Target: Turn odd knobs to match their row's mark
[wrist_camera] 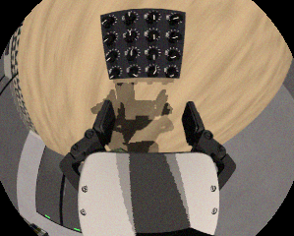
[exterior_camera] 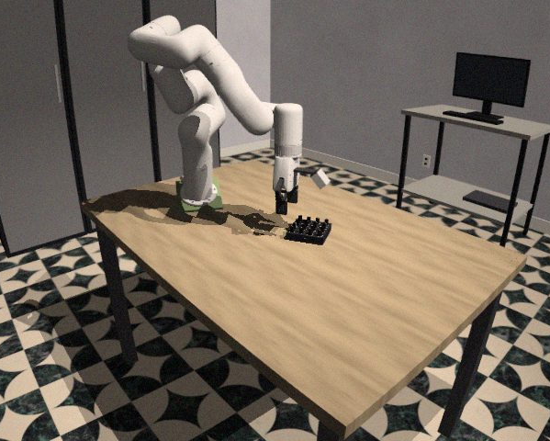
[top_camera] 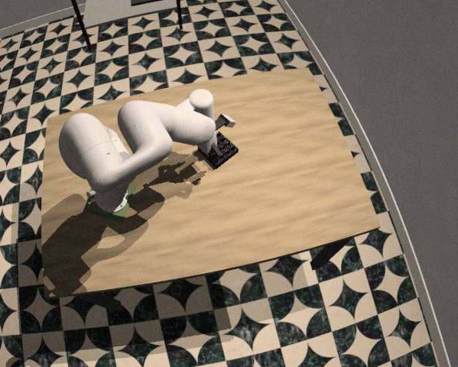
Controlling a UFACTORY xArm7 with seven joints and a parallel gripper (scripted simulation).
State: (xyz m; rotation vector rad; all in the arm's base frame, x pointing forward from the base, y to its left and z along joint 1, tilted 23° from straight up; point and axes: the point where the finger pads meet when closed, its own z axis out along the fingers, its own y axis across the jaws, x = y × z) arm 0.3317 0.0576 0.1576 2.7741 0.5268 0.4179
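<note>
Hand: the hand (top_camera: 217, 151) (exterior_camera: 286, 206) (wrist_camera: 148, 108) is hanging above the table (top_camera: 284, 177) (exterior_camera: 312, 285) (wrist_camera: 235, 64), fingers spread wide, gripping nothing.
Knob box: the black knob box (top_camera: 225, 151) (exterior_camera: 308, 231) (wrist_camera: 143, 44) is sitting flat on the table, knobs facing up, well away from the table edges.
Hand vs box: fingertips are pointing down, higher than the knobs and touching none. In the wrist view the box is lying beyond the fingertips, toward the top of the picture.
Knob lines, wrist view: four by four grid. Left column is slanting; second and third are running mostly upright, but the second's bottom knob (wrist_camera: 133, 70) is slanting; right column is mostly leaning near level. Exact marks and names: too small to read.
Arm: the white arm (top_camera: 150, 134) (exterior_camera: 237, 75) is standing on a green base plate (top_camera: 131, 189) (exterior_camera: 218, 205) and reaching over to the box.
Shadow: the arm's shadow (top_camera: 187, 173) (exterior_camera: 253, 222) (wrist_camera: 137, 123) is falling across the table, reaching close to the box.
</note>
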